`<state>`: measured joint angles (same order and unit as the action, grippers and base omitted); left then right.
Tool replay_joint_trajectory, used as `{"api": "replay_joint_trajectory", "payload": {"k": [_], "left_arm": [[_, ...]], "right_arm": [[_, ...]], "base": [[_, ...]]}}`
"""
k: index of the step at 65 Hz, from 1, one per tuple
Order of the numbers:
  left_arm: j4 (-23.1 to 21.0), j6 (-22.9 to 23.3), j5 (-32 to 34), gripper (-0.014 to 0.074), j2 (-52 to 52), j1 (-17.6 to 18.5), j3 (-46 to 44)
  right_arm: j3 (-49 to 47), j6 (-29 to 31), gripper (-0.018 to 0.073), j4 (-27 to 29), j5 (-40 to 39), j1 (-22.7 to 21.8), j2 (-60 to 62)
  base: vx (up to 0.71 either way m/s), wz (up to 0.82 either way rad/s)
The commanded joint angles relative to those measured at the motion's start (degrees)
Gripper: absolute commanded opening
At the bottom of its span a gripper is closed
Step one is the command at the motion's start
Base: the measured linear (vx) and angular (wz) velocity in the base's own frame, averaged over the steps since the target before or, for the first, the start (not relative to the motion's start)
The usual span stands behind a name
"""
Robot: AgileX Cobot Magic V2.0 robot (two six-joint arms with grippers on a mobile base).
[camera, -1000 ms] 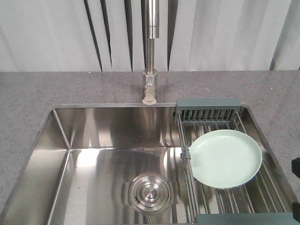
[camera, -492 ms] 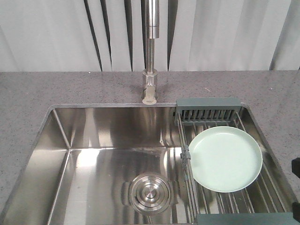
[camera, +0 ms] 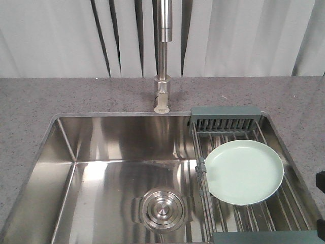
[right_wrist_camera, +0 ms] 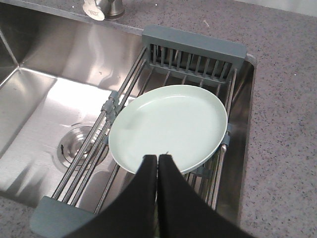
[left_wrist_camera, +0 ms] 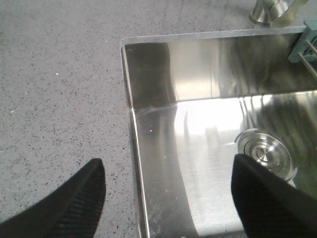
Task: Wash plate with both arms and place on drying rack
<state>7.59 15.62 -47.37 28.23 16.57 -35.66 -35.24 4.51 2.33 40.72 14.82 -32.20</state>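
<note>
The pale green plate (camera: 244, 173) (right_wrist_camera: 168, 126) lies flat on the wires of the drying rack (camera: 226, 119) (right_wrist_camera: 193, 49), which spans the right side of the sink. My right gripper (right_wrist_camera: 158, 157) is shut, and its tips overlap the plate's near rim in the right wrist view. Nothing shows between the fingers, and no gripper appears at that rim in the front view. Only black bits of the right arm (camera: 320, 183) show at that view's right edge. My left gripper (left_wrist_camera: 168, 168) is open wide with nothing in it, straddling the sink's left edge.
The steel sink (camera: 101, 142) has a round drain (camera: 162, 209) (left_wrist_camera: 265, 153) in its floor. A tall faucet (camera: 162, 61) stands on the speckled grey counter (camera: 51, 96) behind the basin. The rack's near end piece (right_wrist_camera: 59, 218) lies below my right gripper.
Half a second ago the plate sat slightly higher and looked larger. It is now back about where it lay a second ago. The black arm parts at the right edge hardly moved.
</note>
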Motion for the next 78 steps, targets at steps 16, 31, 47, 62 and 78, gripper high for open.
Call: {"api": "replay_joint_trajectory", "payload": {"k": [16, 31, 47, 62, 78], "left_arm": [[-0.02, -10.29, 5.47, 0.0496, 23.26, 0.21, -13.77], [-7.17, -21.57, 5.79, 0.0496, 37.46, -5.05, -26.07], [-33.18, -49.04, 6.63, 0.0496, 47.80, -15.70, -32.25], [-53.49, -77.77, 8.44, 0.0455, 52.51, -17.56, -32.18], [-72.77, -98.20, 6.36, 0.0227, 56.57, -17.56, -32.18]], "right_arm": [[-1.51, 0.00, -0.0008, -0.37, -3.70, -0.24, -0.11], [-1.51, 0.00, -0.0008, -0.37, -3.70, -0.24, -0.11], [-1.51, 0.00, -0.0008, -0.37, -3.65, -0.24, -0.11], [-1.51, 0.00, -0.0008, -0.37, -3.65, -0.24, -0.11], [-1.51, 0.00, -0.0008, -0.37, -3.65, -0.24, -0.11]], "base": [[0.00, -0.01], [0.00, 0.00], [0.00, 0.00], [0.00, 0.00], [0.00, 0.00]]}}
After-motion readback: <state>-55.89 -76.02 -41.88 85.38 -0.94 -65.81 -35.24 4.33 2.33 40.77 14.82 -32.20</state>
